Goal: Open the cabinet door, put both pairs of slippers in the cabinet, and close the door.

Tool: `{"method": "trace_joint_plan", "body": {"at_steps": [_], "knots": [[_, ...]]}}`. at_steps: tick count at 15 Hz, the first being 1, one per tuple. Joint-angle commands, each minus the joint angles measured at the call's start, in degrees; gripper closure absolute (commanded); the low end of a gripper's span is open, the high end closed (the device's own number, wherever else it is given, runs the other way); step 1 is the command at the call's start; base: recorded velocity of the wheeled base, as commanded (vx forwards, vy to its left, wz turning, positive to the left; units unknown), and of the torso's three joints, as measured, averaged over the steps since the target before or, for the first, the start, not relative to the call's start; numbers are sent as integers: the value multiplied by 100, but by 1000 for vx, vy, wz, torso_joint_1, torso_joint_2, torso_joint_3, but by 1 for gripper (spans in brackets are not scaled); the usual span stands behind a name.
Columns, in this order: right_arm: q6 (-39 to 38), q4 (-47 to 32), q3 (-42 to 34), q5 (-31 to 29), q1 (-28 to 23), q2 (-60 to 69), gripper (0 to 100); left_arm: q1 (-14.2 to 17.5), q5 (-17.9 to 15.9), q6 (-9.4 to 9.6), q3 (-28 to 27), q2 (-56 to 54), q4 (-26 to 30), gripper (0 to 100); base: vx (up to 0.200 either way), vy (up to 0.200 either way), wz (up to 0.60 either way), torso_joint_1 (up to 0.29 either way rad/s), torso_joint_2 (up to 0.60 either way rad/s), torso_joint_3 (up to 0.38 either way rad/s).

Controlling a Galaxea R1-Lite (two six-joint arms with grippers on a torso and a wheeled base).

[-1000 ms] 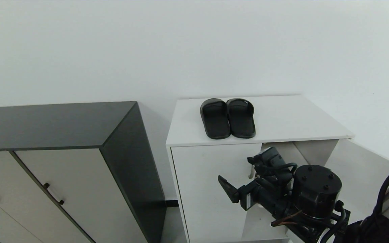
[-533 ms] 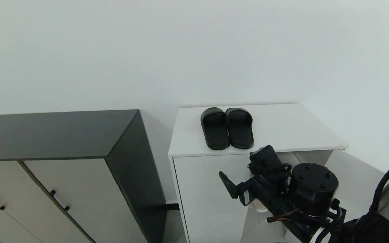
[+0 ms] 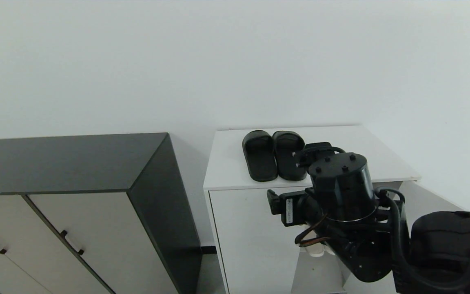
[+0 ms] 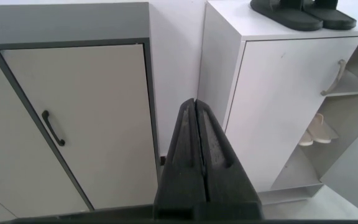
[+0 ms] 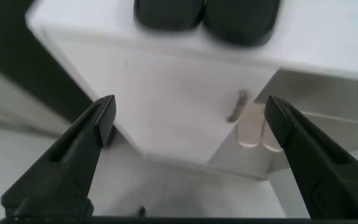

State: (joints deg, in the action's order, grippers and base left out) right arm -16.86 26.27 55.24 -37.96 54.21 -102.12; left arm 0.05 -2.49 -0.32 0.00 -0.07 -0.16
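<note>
Evidently poised to take the black slippers off the cabinet, the right gripper hangs at their six o'clock, fingers spread wide.

The right arm rises in front of the white cabinet. Its round wrist housing, a moment ago low before the open compartment, now stands across the front edge of the cabinet top, just right of the right-hand one of the black slippers. The right end effector comes up with it, its visible finger climbing from mid-door height to just under the top edge. Early on the head camera itself shifts, so the whole scene sits lower.
</note>
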Motion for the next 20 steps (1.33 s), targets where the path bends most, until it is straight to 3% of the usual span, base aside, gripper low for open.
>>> {"method": "trace_joint_plan", "body": {"at_steps": [1, 8, 13, 20], "knots": [[-19, -8, 216, -45, 63, 105, 0, 4, -6, -3, 0, 7, -2, 100, 200, 0, 0, 2, -2, 2], [-37, 71, 216, -62, -95, -238, 0, 4, -15, -3, 0, 7, -2, 100, 200, 0, 0, 6, -1, 3], [209, 1108, 479, 52, -675, -1310, 0, 4, -6, -3, 0, 7, -2, 100, 0, 0, 0, 0, 0, 0], [508, 1099, 1719, 368, -1150, -2216, 0, 4, -6, -3, 0, 7, -2, 100, 0, 0, 0, 0, 0, 0]]}}
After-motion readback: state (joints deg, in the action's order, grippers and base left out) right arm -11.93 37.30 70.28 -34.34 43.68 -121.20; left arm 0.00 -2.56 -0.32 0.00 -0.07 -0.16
